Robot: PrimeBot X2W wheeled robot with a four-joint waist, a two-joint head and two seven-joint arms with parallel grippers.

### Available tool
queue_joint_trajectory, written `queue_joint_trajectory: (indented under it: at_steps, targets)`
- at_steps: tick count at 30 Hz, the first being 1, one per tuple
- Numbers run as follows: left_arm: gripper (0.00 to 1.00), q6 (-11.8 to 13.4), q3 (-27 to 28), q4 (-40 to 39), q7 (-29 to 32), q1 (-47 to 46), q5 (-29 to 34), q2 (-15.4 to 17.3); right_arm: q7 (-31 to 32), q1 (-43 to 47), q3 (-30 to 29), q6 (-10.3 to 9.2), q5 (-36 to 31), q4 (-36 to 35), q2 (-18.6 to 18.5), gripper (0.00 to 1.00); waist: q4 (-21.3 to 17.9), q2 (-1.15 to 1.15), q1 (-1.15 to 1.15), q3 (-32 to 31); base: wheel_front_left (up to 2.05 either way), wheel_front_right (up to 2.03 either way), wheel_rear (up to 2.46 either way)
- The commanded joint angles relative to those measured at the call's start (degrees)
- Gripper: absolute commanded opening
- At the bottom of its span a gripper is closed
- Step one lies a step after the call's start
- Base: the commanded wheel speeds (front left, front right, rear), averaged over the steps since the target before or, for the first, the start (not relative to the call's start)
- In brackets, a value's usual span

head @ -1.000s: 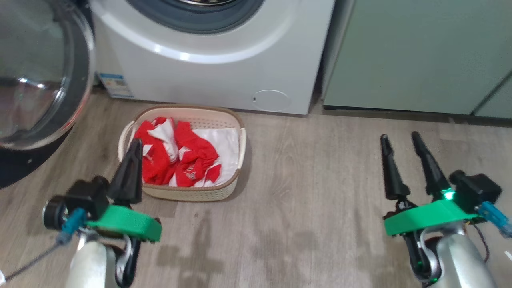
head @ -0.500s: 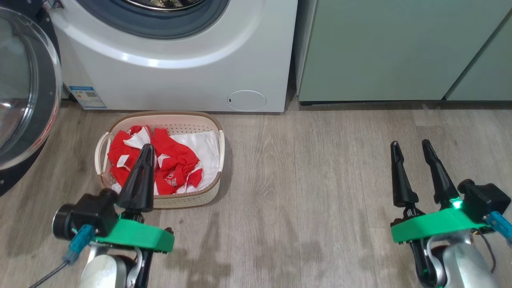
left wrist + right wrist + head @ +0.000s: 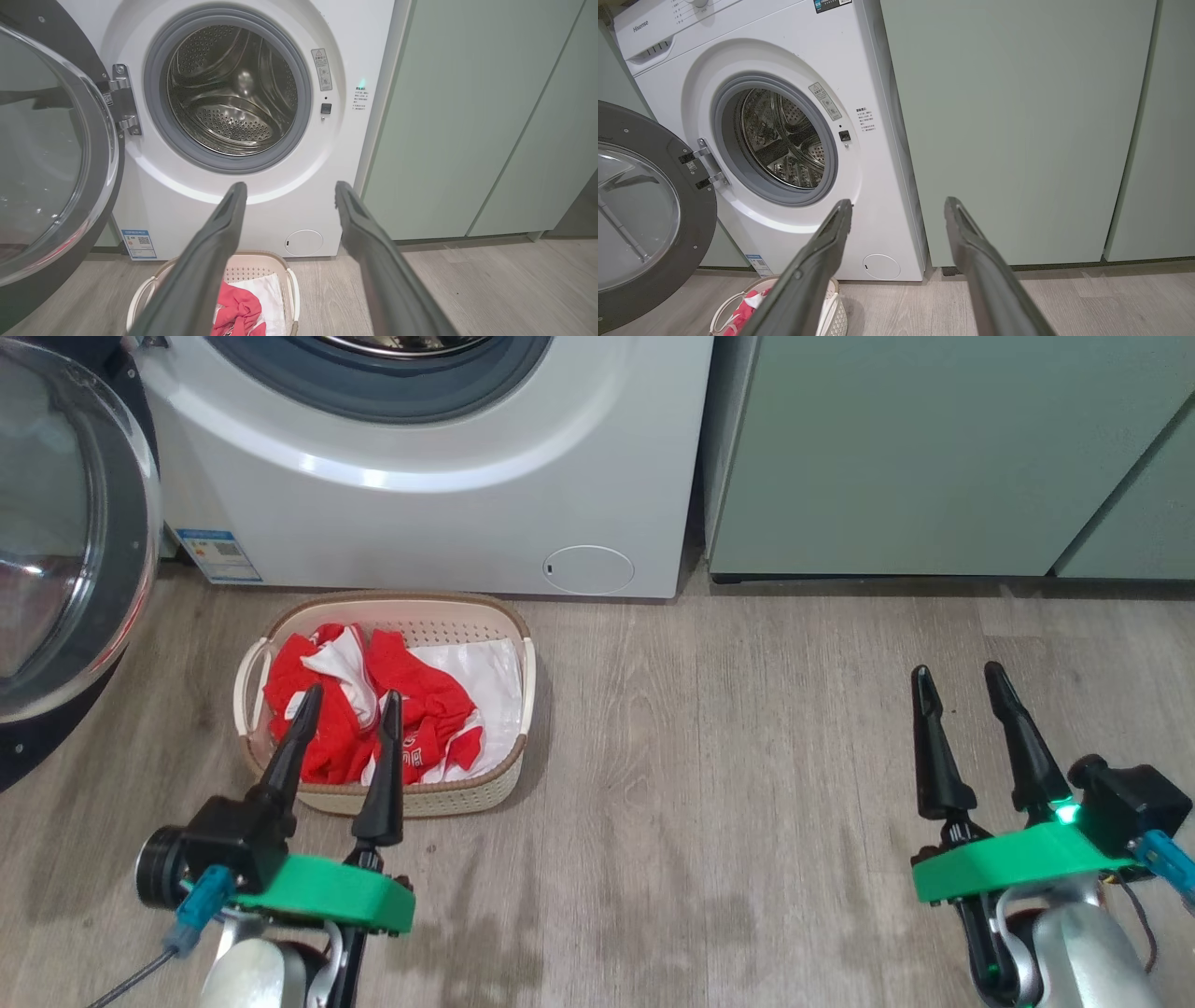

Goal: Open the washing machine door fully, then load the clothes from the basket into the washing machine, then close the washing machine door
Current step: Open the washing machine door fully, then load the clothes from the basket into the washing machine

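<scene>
Fingers of your left end effector (image 3: 352,694) stand spread and grasp nothing. In the head view their tips hang over the near half of the basket (image 3: 392,599), above the clothes (image 3: 415,686); you cannot tell from there whether they touch the cloth. In the left wrist view the two fingers rise across the front of the washing machine (image 3: 289,205), with the basket low between them. Your right end effector (image 3: 957,670) is likewise released and empty, over the floor (image 3: 709,756), well to the right of the basket and in front of the pale green cabinets (image 3: 887,457).

The clothes lie bunched in the left part of the basket, red with white panels, on a white sheet (image 3: 490,667) that shows at the right. The basket sits on the floor just in front of the machine, below its opening. The washing machine door (image 3: 65,551) stands swung out to the left on its hinge (image 3: 122,100). You can see the steel drum (image 3: 231,93) inside the grey seal (image 3: 153,93). A blue sticker (image 3: 217,555) sits at the machine's lower left corner and a round hatch (image 3: 588,569) at its lower right.
</scene>
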Motion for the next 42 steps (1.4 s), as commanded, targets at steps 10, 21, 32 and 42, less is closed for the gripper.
queue_joint_trajectory:
  at_steps: [10,21,32,42]
  targets:
    - [1.0,1.0,1.7,-1.6,-0.3,-1.4,0.1,0.0,-0.5,-0.6,1.3,0.0,-0.3,-1.7,0.1,1.0,0.1,0.0,0.0,0.0,0.0,0.0,0.0]
    - [1.0,1.3,1.5,-1.6,-0.3,-1.6,0.0,0.0,-0.5,-0.6,1.3,0.0,-0.2,-1.6,0.1,1.0,0.3,0.0,0.0,0.0,0.0,0.0,0.0]
    - [1.0,1.2,1.3,-2.1,-0.3,-1.8,0.0,0.0,-0.5,-0.8,1.2,0.0,-0.3,-1.5,0.1,1.0,0.6,0.0,0.0,0.2,0.0,0.0,0.0]
    - [1.0,0.5,1.7,-1.0,-0.3,-1.3,-3.3,0.0,-0.5,-0.7,1.5,0.0,-0.4,-1.2,0.1,1.0,0.7,0.0,0.0,-0.2,0.18,-0.18,0.0]
